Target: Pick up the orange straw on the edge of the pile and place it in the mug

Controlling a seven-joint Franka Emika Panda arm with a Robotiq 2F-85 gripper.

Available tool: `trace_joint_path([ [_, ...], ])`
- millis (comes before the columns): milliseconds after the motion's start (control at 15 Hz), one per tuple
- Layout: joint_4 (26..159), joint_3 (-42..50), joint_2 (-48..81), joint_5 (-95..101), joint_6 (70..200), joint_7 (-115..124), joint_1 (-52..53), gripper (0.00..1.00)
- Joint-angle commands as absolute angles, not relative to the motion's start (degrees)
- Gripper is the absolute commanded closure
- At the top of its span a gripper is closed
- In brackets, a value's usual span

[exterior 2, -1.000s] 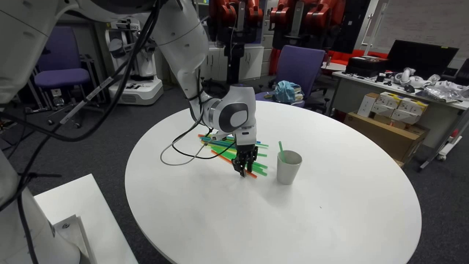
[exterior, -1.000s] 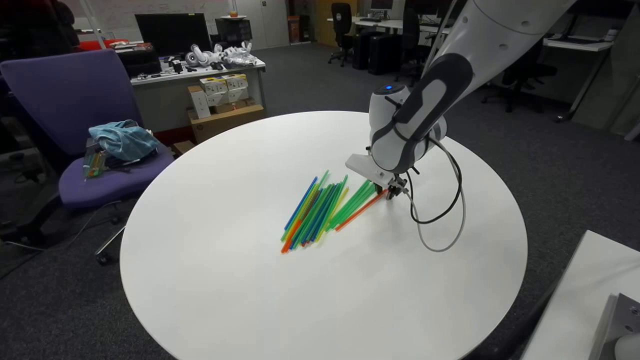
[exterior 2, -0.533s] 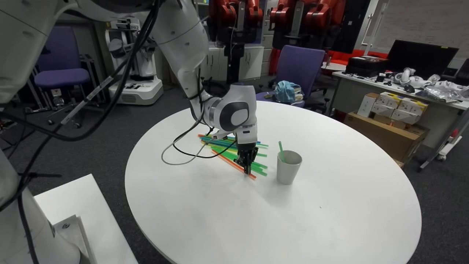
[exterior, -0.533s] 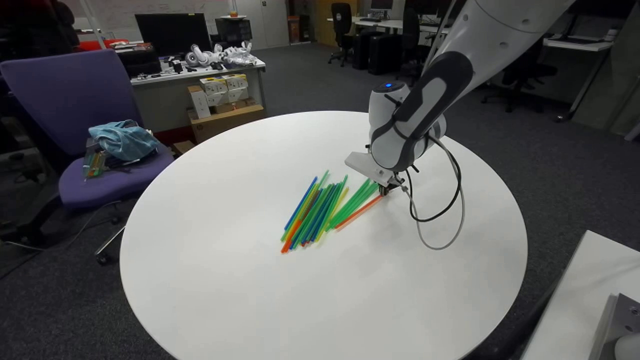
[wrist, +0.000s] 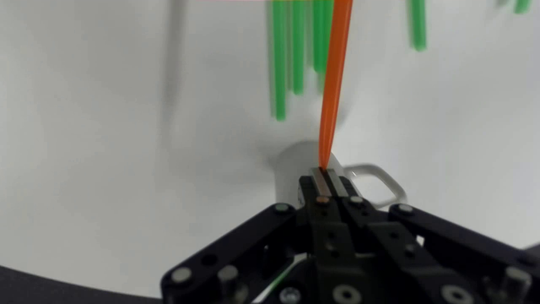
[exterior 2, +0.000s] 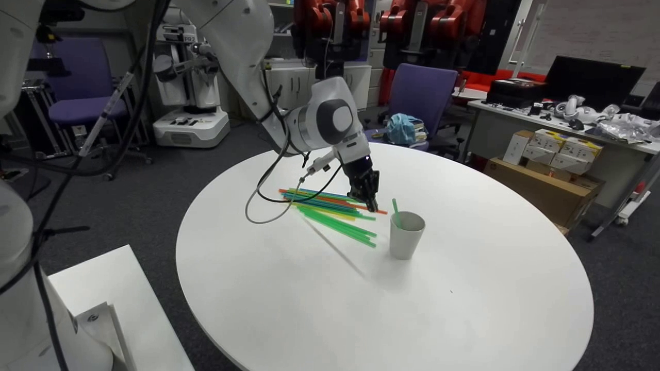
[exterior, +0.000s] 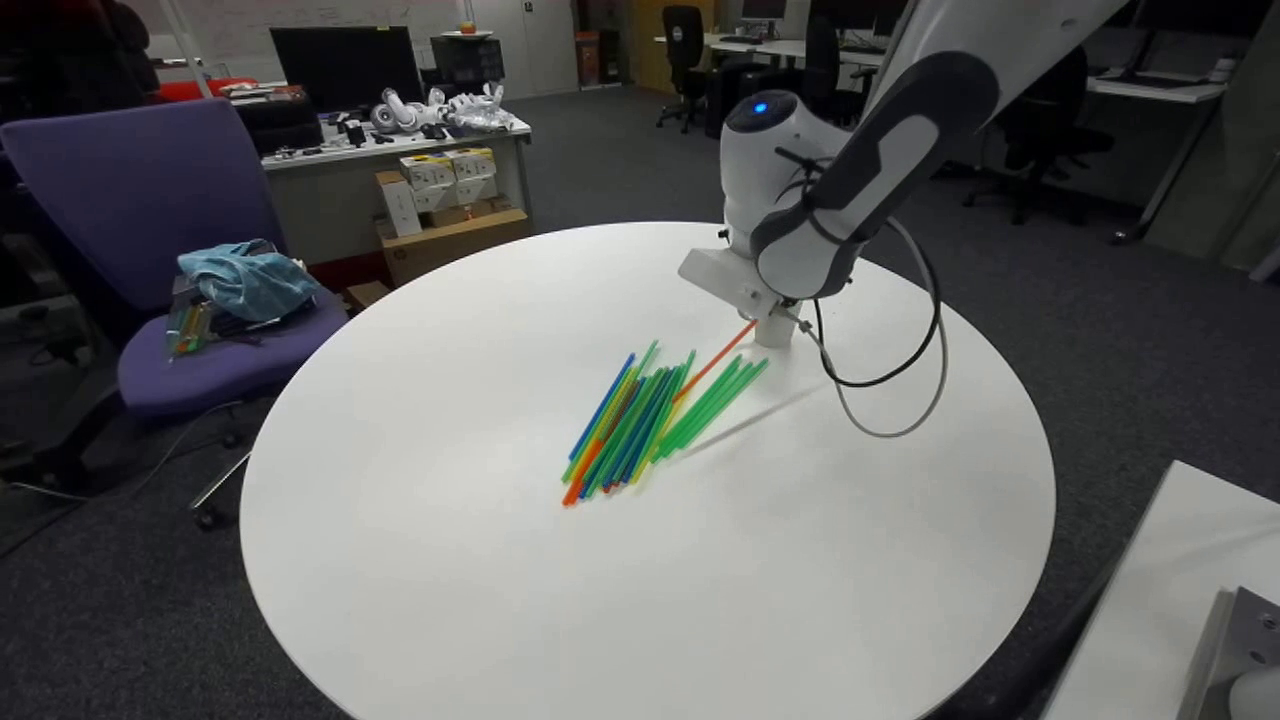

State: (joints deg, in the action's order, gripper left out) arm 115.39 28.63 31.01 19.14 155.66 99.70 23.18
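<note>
My gripper (wrist: 329, 179) is shut on the orange straw (wrist: 335, 71) near one end and holds it above the table. The straw's long part reaches out over the pile (exterior: 630, 425) in an exterior view (exterior: 715, 360). In an exterior view the gripper (exterior 2: 372, 207) is above and beside the mug (exterior 2: 405, 241), with a short straw end past the fingertips. The white mug stands upright, with its loop handle (wrist: 394, 185) showing in the wrist view. The fingers hide part of it there. The arm hides much of the mug (exterior: 773, 330) in an exterior view.
A green straw (exterior 2: 395, 208) stands in the mug. Several green straws (exterior: 710, 410) lie between the main pile and the mug. A cable loop (exterior: 900, 425) hangs from the wrist. The round white table's edge (exterior: 1050, 500) curves around the scene.
The gripper was open around the straw on the table, then shut on it. It has now lifted the orange straw clear of the table, tilting as it rose.
</note>
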Motion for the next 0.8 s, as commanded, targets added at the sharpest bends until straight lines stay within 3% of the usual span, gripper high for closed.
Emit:
trace_joint_path([
  [0, 112.85, 37.27, 26.63, 33.89, 150.97, 109.85, 30.15, 1.00],
  [267, 106.09, 37.05, 25.89, 51.08, 140.55, 120.60, 29.22, 1.00],
  [733, 99.36, 22.38, 27.15, 77.64, 117.31, 133.66, 17.98, 1.00],
])
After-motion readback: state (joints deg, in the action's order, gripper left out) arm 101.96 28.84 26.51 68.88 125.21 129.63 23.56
